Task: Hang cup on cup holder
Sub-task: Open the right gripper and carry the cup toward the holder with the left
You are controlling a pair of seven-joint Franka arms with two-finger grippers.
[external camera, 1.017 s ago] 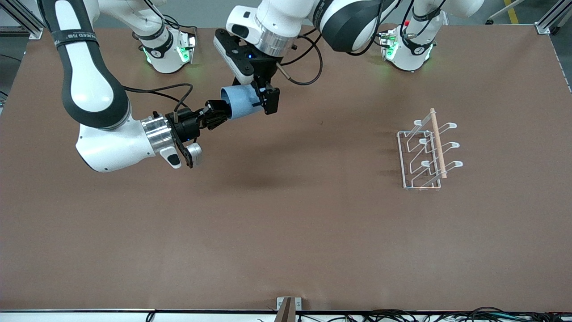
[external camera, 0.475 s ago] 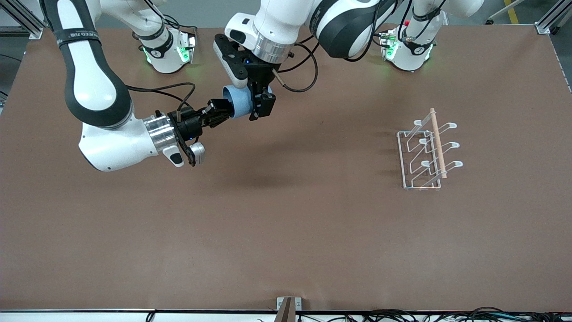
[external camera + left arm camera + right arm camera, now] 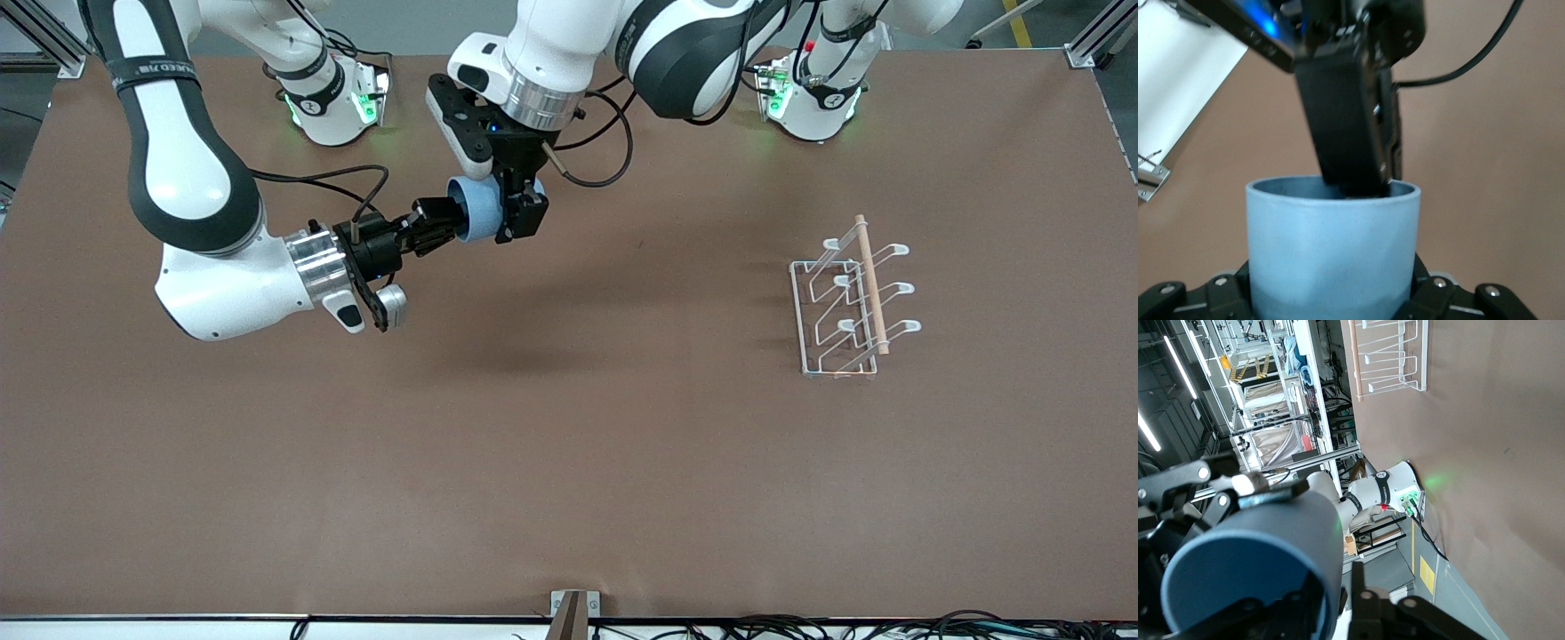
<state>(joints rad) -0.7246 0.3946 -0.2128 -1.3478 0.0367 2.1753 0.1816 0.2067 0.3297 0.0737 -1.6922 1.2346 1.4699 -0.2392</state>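
Note:
The light-blue cup [image 3: 476, 218] hangs on its side above the table, between the two hands. My left gripper [image 3: 516, 213] comes down from above and is shut on the cup's [image 3: 1331, 253] body near its base. My right gripper [image 3: 436, 227] reaches in from the side, straddling the cup's [image 3: 1258, 553] rim with one finger inside the mouth and one outside. Its jaws stand slightly open, and a gap shows between the outer finger [image 3: 1398, 587] and the cup wall. The white wire cup holder [image 3: 845, 302] with its wooden rod stands apart, toward the left arm's end.
Bare brown table [image 3: 569, 444] lies under and around both hands. The two arm bases [image 3: 333, 98] stand along the robots' edge. A small bracket [image 3: 573, 609] sits at the edge nearest the front camera. The cup holder [image 3: 1391, 360] also shows in the right wrist view.
My left gripper moved onto the cup and shut on it. My right gripper's jaws have loosened from the rim. The cup has stayed in nearly the same place.

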